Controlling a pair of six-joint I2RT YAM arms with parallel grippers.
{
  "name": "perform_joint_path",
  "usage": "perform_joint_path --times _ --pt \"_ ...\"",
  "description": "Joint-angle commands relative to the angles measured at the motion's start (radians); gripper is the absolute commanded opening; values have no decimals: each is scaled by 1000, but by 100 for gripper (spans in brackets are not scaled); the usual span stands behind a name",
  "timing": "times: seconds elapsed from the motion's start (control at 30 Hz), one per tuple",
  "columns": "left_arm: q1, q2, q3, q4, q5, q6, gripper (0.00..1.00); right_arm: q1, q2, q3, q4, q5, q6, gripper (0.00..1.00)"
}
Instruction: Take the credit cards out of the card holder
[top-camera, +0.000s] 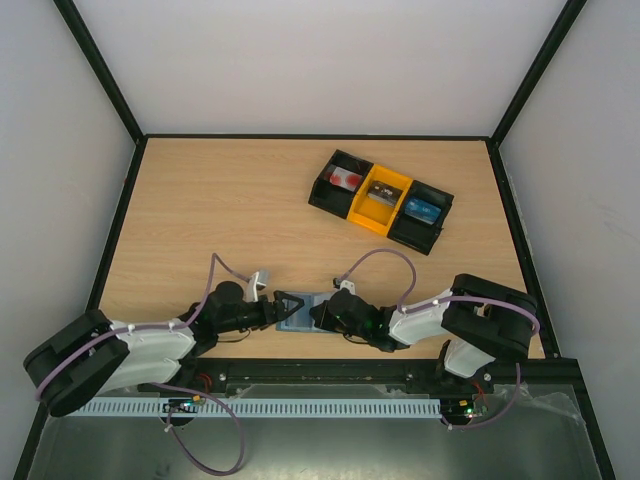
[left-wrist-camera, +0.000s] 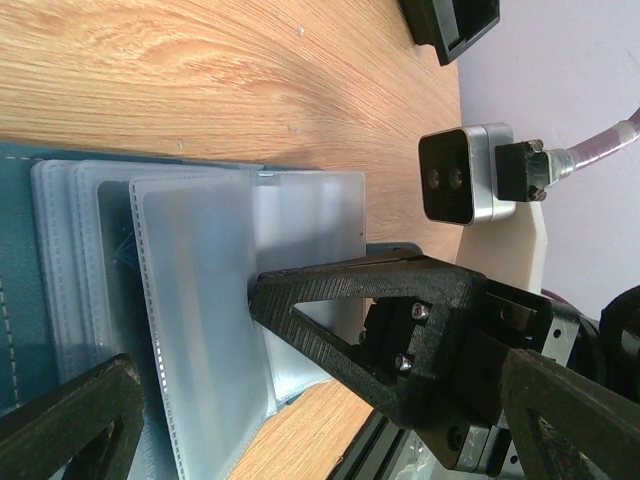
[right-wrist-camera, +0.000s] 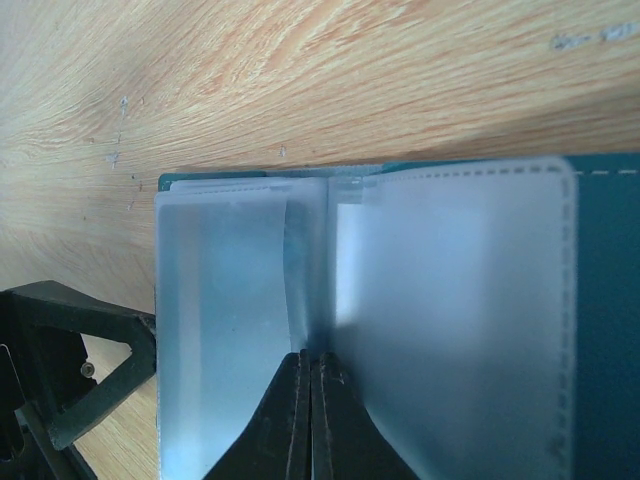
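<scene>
Table (top-camera: 200, 220): the holder (top-camera: 300, 318) lies open at the near edge, between my two grippers. Risk: a sideways pull could slide it off that edge, as I see nothing pinning it.

Tray (top-camera: 320, 192): its three bins hold the white card (top-camera: 347, 180), the grey card (top-camera: 380, 196) and the blue card (top-camera: 422, 210), well apart from the holder.

Sleeves (right-wrist-camera: 450, 300): frosted, apparently empty. Risk: a lift here would only drag or tear the holder.

Right gripper (right-wrist-camera: 310, 365): fingers pressed together at the sleeve fold. I cannot tell whether a leaf is caught.

Left gripper (top-camera: 287, 306): spread, holding nothing, near the right fingers. Risk: closing could strike them.

Writing: none legible. The blue card's print is too small.
</scene>
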Motion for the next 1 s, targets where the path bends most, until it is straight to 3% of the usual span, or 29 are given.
perform_joint_path --times 0.0,0.53,0.73,0.97 --pt "-9 17 19 22 14 4 98 12 36 -37 -100 3 7 2" --pt "-52 10 52 73 5 -40 98 12 -25 -40 -75 29 -16 5" --pt "-77 30 86 68 1 -39 99 12 -64 -42 -86 56 -13 15" --pt "-101 80 103 121 1 -54 99 12 -185 -64 -155 123 -12 19"
